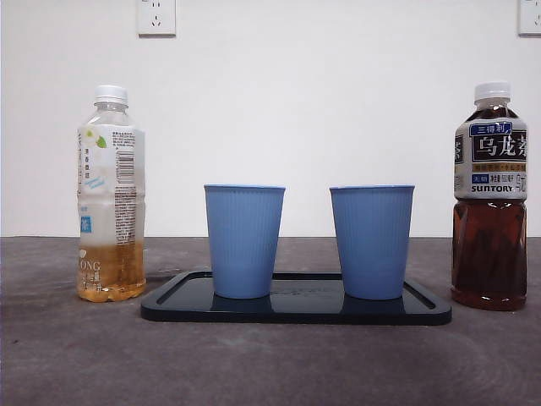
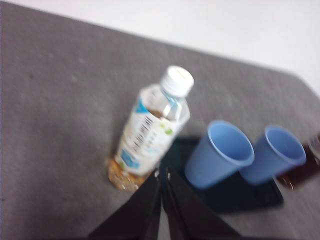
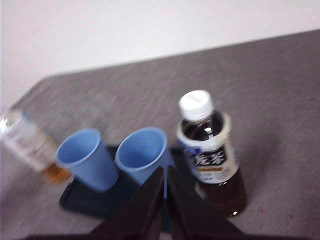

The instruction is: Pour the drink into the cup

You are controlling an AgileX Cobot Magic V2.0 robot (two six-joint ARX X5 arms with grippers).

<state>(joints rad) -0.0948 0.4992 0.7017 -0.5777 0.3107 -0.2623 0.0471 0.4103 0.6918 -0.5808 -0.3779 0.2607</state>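
Observation:
Two empty blue cups, one on the left [image 1: 244,241] and one on the right [image 1: 372,241], stand upright on a black tray [image 1: 296,310]. A capped pale tea bottle [image 1: 111,196], about a quarter full, stands left of the tray. A capped dark oolong tea bottle [image 1: 490,203] stands right of it. My left gripper [image 2: 163,176] is shut and empty, hanging above the table near the pale bottle [image 2: 150,131]. My right gripper [image 3: 165,172] is shut and empty, held back from the tray and the dark bottle [image 3: 210,150]. Neither gripper shows in the front view.
The grey table [image 1: 270,364] runs back to a white wall with two sockets, one at the upper left [image 1: 156,17]. Both cups show in the left wrist view [image 2: 220,155] and in the right wrist view [image 3: 142,155].

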